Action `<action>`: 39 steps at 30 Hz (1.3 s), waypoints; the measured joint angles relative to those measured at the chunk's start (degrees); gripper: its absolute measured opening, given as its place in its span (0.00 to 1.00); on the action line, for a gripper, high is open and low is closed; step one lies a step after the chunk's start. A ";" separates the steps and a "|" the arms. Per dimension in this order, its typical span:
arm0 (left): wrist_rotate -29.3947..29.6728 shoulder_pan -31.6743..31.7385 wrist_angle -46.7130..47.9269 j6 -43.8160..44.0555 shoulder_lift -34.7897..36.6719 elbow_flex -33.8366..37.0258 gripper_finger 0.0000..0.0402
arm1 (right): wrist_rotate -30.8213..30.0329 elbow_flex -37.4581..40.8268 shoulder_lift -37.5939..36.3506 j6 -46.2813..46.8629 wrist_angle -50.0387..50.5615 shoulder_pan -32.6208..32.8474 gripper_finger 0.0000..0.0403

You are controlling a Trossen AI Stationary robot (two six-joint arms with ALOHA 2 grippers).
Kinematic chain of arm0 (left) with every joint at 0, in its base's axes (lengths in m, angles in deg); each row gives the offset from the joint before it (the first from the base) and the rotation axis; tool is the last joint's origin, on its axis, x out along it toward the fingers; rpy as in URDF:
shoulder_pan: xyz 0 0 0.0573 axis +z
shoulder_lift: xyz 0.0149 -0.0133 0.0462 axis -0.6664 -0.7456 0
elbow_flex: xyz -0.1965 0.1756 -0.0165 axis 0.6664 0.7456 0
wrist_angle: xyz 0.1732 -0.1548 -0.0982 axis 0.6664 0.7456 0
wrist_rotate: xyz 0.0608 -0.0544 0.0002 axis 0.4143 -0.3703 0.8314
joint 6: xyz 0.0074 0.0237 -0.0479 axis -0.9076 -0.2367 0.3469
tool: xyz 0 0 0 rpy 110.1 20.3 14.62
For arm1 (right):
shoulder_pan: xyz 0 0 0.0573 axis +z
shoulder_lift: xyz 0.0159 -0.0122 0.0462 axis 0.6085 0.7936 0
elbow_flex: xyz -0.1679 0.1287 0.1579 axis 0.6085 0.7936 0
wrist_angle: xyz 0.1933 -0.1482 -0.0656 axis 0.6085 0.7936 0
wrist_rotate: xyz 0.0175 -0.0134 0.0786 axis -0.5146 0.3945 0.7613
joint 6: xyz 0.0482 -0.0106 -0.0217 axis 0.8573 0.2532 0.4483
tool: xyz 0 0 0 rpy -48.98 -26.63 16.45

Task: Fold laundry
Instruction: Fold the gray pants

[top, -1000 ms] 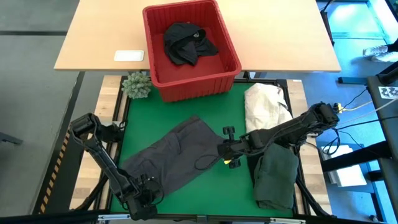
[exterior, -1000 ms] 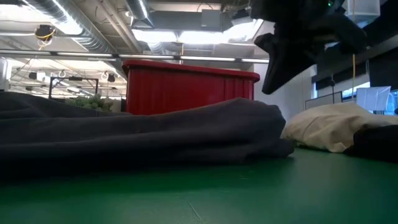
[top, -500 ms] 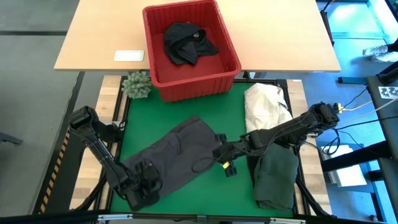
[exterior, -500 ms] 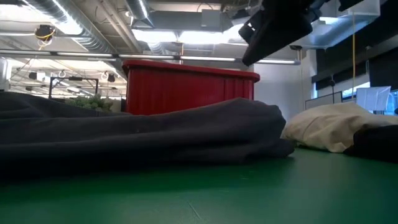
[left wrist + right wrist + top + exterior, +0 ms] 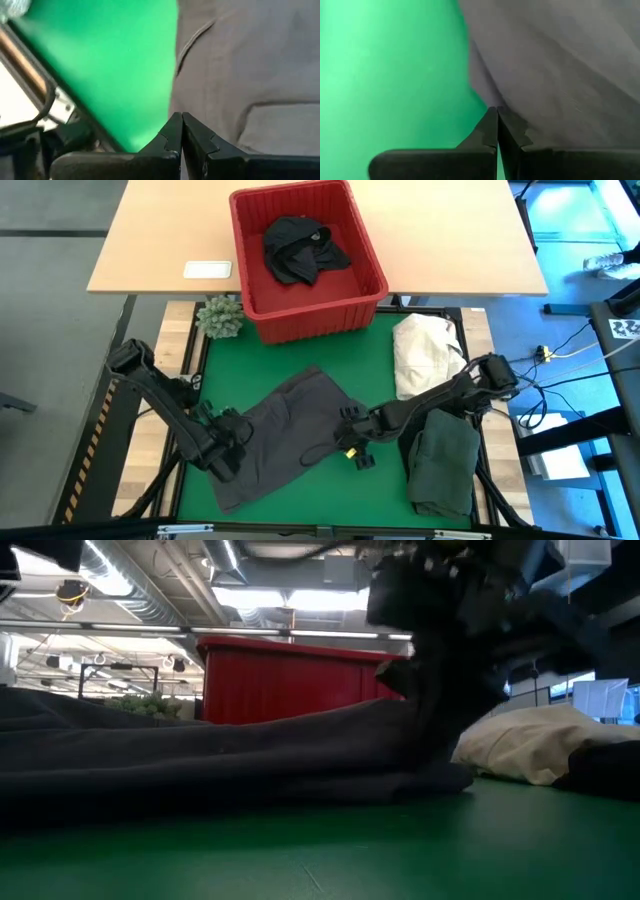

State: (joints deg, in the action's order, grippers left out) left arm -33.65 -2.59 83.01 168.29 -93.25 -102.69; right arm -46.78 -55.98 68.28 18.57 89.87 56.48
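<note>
1. The left pincer (image 5: 222, 442), fingers pressed together and empty, has travelled from the near bench corner up to the left edge of the dark grey garment (image 5: 285, 435).
2. The right pincer (image 5: 350, 442), also closed with nothing between its fingers, has slid leftward and now sits at the garment's right edge.
3. The grey garment lies spread on the green mat (image 5: 370, 365), its left end swung toward the near edge.
4. The dark green garment (image 5: 445, 465), cream-white cloth (image 5: 425, 350) and the black garment (image 5: 300, 248) in the red basket (image 5: 255, 305) are unchanged.
</note>
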 joint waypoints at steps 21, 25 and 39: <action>-18.24 0.34 -34.78 -0.78 -0.16 14.88 0.00 | -4.17 1.77 1.10 -6.24 1.21 -16.95 0.01; -14.36 0.97 -40.93 -5.20 -0.22 14.72 0.00 | -4.19 1.79 1.10 -7.91 -1.94 -20.92 0.01; -8.94 5.29 -63.05 -25.25 -0.24 13.64 0.00 | -2.95 -1.31 -1.87 -11.60 0.07 -28.14 0.01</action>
State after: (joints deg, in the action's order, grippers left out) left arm -42.59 2.70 19.96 143.04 -93.49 -89.05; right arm -49.73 -57.29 66.41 6.97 89.94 28.34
